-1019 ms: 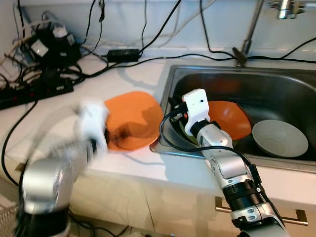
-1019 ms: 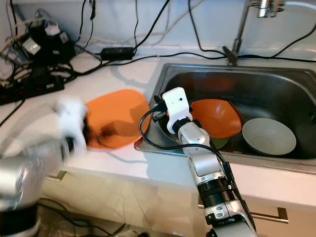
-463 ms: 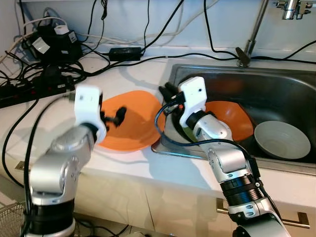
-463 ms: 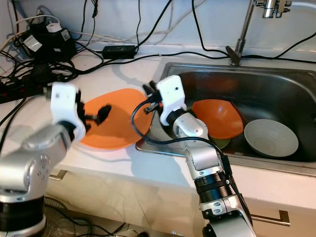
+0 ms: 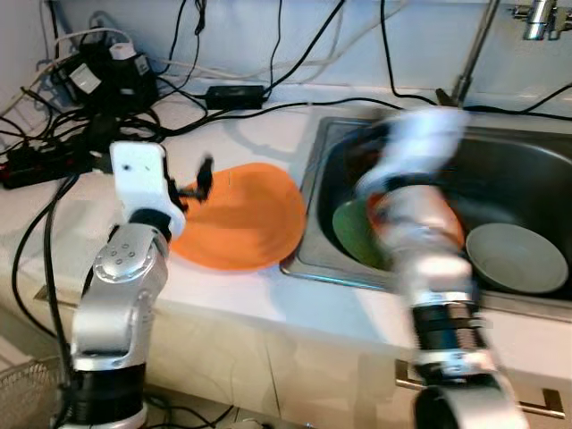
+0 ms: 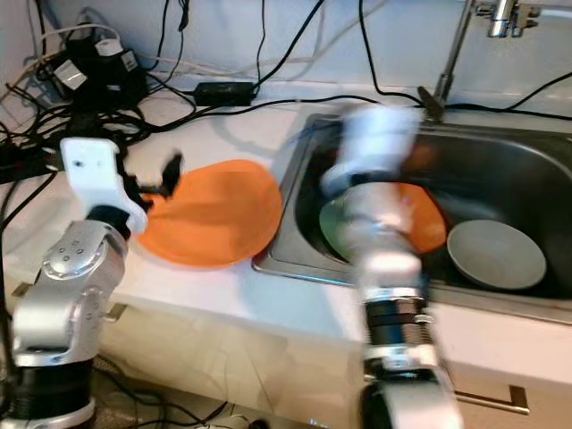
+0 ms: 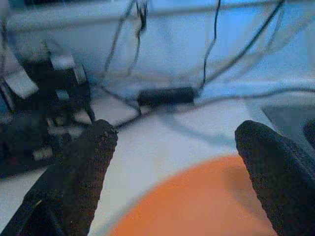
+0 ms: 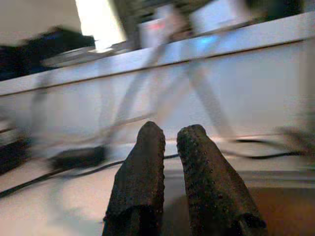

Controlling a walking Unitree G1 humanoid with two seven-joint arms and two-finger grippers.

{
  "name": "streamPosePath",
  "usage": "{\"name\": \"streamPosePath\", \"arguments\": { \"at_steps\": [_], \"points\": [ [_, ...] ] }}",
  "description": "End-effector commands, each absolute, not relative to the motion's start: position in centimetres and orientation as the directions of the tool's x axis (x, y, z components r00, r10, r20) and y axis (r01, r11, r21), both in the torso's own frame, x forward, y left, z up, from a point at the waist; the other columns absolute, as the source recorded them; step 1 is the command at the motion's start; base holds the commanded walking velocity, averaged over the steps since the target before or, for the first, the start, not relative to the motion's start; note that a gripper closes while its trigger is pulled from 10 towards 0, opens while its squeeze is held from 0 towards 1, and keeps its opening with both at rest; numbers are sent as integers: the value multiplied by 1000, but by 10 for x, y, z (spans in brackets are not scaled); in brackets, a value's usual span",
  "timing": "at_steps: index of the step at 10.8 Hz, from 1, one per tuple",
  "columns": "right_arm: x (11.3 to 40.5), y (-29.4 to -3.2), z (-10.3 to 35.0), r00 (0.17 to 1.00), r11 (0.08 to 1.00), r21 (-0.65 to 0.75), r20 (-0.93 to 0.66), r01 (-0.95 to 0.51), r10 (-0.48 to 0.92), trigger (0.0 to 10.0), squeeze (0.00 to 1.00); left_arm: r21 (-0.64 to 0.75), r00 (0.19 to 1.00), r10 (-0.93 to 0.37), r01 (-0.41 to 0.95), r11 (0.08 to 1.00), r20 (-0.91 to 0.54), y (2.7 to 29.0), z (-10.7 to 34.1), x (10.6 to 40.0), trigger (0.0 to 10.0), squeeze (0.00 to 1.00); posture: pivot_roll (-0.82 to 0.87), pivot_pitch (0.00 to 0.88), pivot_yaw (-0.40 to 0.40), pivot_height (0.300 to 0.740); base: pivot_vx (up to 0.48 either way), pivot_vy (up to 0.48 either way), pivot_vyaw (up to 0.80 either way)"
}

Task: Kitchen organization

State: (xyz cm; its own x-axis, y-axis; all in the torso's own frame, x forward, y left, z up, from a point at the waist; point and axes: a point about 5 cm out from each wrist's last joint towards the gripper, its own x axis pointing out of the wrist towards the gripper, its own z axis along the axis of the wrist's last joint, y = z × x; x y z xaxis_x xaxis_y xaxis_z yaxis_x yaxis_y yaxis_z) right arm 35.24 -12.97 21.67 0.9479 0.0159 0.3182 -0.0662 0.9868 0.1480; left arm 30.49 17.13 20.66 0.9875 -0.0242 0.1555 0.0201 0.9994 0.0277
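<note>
An orange plate lies on the white counter just left of the sink. My left gripper hovers over the plate's left rim, open and holding nothing; in the left wrist view its fingertips stand wide apart above the plate. My right arm is a blur over the sink. The right gripper is shut with nothing between its fingers. In the sink lie a green plate, an orange bowl and a grey bowl.
Power strips and tangled black cables crowd the counter's back left, with a black adapter behind the plate. The faucet rises behind the sink. The counter's front edge runs just below the plate.
My left gripper has risen higher over the orange plate's left rim and spread open. The right arm has swung from the sink's left edge to over the basin.
</note>
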Motion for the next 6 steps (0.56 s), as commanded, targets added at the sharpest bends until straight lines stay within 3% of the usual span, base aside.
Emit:
{"name": "streamPosePath", "arguments": {
  "at_steps": [1,6],
  "points": [
    [349,-126,214,944,987,142,328,-72,22,10000,0,37,975,-32,25,999,218,162,217,310,10000,0,118,0,91,740,0,0,0],
    [334,-130,186,947,993,115,322,-40,1,10000,0,6,962,-95,96,995,257,126,202,337,10000,0,74,0,115,740,0,0,0]
  ]
}}
